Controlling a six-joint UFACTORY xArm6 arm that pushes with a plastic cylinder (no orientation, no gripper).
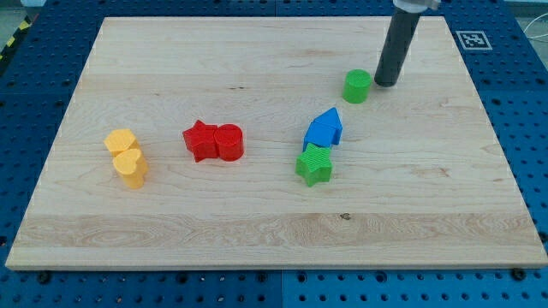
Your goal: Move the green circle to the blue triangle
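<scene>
The green circle (357,86) is a short green cylinder in the upper right part of the wooden board (257,231). My tip (384,83) rests on the board just to the circle's right, almost touching it. The blue triangle (326,123) lies below and left of the circle, a short gap away, joined with another blue block (318,137) at its lower left. The rod rises from the tip toward the view's top edge.
A green star (314,165) sits right below the blue blocks, touching them. A red star (199,140) and a red cylinder (229,142) sit together at mid-left. Two yellow blocks (127,157) stand further left. A marker tag (472,39) lies off the top right corner.
</scene>
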